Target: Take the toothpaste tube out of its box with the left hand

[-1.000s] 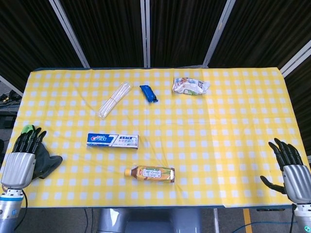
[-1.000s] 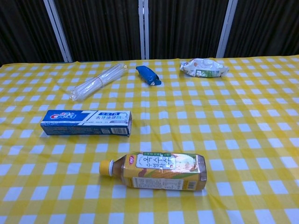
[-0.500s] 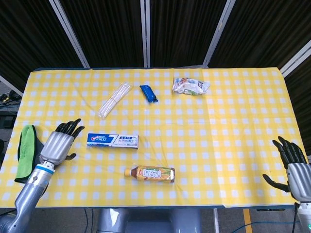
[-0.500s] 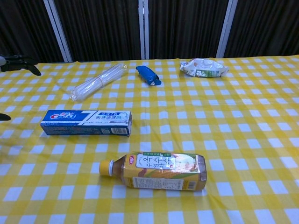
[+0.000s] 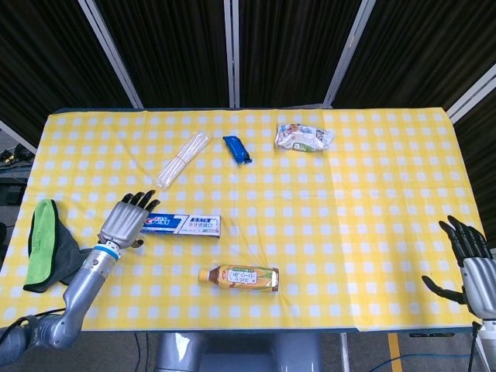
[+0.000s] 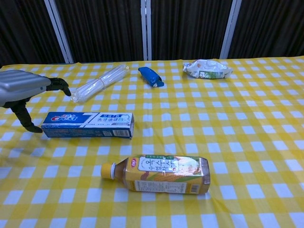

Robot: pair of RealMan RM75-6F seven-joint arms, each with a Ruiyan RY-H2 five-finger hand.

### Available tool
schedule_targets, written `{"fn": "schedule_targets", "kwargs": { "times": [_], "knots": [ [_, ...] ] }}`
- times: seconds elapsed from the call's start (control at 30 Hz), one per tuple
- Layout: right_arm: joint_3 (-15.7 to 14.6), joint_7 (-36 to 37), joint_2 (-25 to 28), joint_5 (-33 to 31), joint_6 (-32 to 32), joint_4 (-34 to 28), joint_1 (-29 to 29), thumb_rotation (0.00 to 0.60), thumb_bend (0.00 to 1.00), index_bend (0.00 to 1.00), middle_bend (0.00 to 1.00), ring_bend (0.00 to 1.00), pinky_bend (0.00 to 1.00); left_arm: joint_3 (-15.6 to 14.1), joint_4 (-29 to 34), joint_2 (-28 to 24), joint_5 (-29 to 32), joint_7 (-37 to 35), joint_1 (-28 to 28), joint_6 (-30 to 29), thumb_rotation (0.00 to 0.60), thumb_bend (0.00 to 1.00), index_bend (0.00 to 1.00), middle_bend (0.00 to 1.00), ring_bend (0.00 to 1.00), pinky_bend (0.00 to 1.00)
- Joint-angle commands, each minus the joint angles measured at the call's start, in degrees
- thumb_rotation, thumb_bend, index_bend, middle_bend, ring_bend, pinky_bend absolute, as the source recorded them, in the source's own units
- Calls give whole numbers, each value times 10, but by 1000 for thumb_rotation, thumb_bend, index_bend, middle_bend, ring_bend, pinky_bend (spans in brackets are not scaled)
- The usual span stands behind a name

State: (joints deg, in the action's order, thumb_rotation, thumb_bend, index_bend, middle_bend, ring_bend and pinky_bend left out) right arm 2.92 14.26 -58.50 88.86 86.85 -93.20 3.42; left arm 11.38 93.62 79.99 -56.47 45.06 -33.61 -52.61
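The blue and white toothpaste box (image 5: 180,225) (image 6: 88,125) lies flat on the yellow checked tablecloth, left of centre, long side across the table. My left hand (image 5: 127,220) (image 6: 26,92) hovers at the box's left end with its fingers spread and nothing in it. In the chest view its thumb hangs just left of the box end. No tube shows outside the box. My right hand (image 5: 473,263) stays at the table's right front edge, fingers apart, holding nothing.
A yellow drink bottle (image 5: 239,277) (image 6: 157,174) lies in front of the box. A clear plastic bundle (image 5: 183,159), a blue packet (image 5: 237,149) and a white snack bag (image 5: 304,137) lie further back. A green and dark cloth (image 5: 46,244) lies at the left edge.
My left hand has moved right from the cloth at the table's left edge to the left end of the toothpaste box. My right hand has drifted slightly right.
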Motion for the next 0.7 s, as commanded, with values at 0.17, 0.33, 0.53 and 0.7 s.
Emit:
{"fn": "schedule_targets", "kwargs": {
  "times": [0.17,0.33,0.53,0.7],
  "knots": [
    [0,7,1,-1,-6,2,2,600,80,0,0,0,0,-13,-29,51,69,51,-37,-7,600,134,175,50,113,174],
    [0,12,2,-3,-7,2,3,600,79,0,0,0,0,-16,-50,77,105,67,-55,-15,600,134,179,55,117,176],
    [2,16,4,-6,-8,4,3,600,80,0,0,0,0,-12,-84,113,132,74,-76,-33,600,139,208,79,139,188],
    [3,16,3,-8,-10,4,3,600,80,0,0,0,0,-15,-105,137,132,74,-87,-47,600,289,359,222,258,293]
  ]
}}
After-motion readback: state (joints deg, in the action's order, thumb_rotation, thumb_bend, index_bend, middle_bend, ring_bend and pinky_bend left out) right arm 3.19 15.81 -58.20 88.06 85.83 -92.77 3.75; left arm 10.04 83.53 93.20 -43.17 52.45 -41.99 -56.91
